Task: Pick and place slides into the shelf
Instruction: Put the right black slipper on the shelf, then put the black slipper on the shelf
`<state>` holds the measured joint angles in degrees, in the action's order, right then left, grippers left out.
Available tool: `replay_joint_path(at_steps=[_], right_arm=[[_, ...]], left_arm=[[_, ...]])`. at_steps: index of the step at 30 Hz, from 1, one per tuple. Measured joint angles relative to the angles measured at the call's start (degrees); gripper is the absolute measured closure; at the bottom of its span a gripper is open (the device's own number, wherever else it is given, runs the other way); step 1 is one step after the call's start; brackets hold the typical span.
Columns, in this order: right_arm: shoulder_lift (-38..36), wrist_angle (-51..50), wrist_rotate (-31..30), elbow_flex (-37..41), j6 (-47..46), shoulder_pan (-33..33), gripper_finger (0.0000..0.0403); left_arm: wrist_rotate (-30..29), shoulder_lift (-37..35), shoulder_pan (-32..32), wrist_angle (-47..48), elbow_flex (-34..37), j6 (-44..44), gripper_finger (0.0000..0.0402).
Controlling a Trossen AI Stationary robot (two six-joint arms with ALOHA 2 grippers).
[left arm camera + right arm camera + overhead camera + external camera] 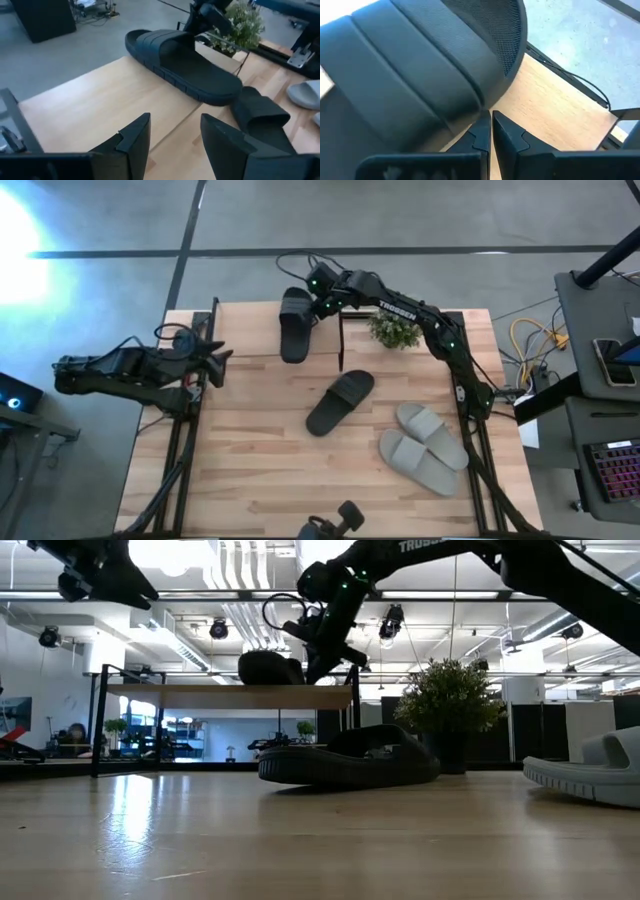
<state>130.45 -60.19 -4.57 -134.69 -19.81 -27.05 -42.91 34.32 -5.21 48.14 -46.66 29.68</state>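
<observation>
We see the right gripper [318, 308] at twelve o'clock, fingers nearly closed beside the black slide [294, 325] lying on the shelf [250, 330] top. Left gripper [218, 362] waits part open at nine o'clock.

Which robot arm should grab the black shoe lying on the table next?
Probably the right. Its gripper is at the black slide on the shelf, near the black slide on the table. The left gripper waits open at the table's left edge, farther off.
</observation>
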Motion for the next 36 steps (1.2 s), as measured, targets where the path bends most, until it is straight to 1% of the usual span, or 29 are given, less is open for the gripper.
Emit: replay_joint_path(at_steps=[6, 9, 12, 14, 16, 19, 21, 24, 28, 32, 36], right_arm=[[-0.53, -2.05, -1.62, 0.0, 0.63, -0.1, 0.0394], [-2.36, -7.05, -2.75, 0.02, 2.5, 0.66, 0.0394], [-5.52, -13.62, -5.27, 0.02, 8.9, 3.49, 0.0394], [-7.75, -18.41, -8.1, 0.02, 13.47, 6.78, 0.0394], [-9.44, -22.52, -13.15, 0.02, 16.19, 10.83, 0.0394], [-11.25, -27.09, -22.07, 0.22, 17.89, 17.04, 0.0394], [-12.38, -28.19, -25.54, 0.76, 17.23, 21.14, 0.0394], [-14.3, -28.54, -26.13, 3.35, 13.02, 26.59, 0.0393], [-18.37, -29.73, -25.93, 10.56, 1.67, 31.69, 0.0376], [-23.46, -29.31, -25.63, 20.17, -11.76, 35.68, 0.0342], [-25.79, -26.74, -23.97, 28.08, -22.09, 40.5, 0.0289]], left_arm=[[0.01, 0.95, 0.0, -0.29, 0.05, -0.33, 0.0243], [0.24, 0.87, -0.02, -0.22, 0.12, -0.34, 0.0243], [0.26, 0.54, 0.0, -0.11, 0.16, -0.58, 0.0243], [0.26, 0.34, -0.01, -0.09, 0.17, -0.67, 0.0243], [0.25, 0.3, -0.01, -0.07, 0.2, -1.83, 0.0243], [0.26, 0.09, 0.0, -0.01, 0.27, -4.0, 0.0243], [0.24, 0.01, -0.02, 0.06, 0.35, -4.96, 0.0243], [0.25, -0.07, -0.01, 0.44, 0.68, -5.08, 0.0243], [0.24, -0.53, -0.01, 0.43, 1.7, -5.12, 0.0243], [0.95, -0.74, -0.02, 1.99, 2.19, -5.21, 0.0243], [1.07, -0.85, -0.01, 3.56, 2.2, -7.78, 0.0243]])
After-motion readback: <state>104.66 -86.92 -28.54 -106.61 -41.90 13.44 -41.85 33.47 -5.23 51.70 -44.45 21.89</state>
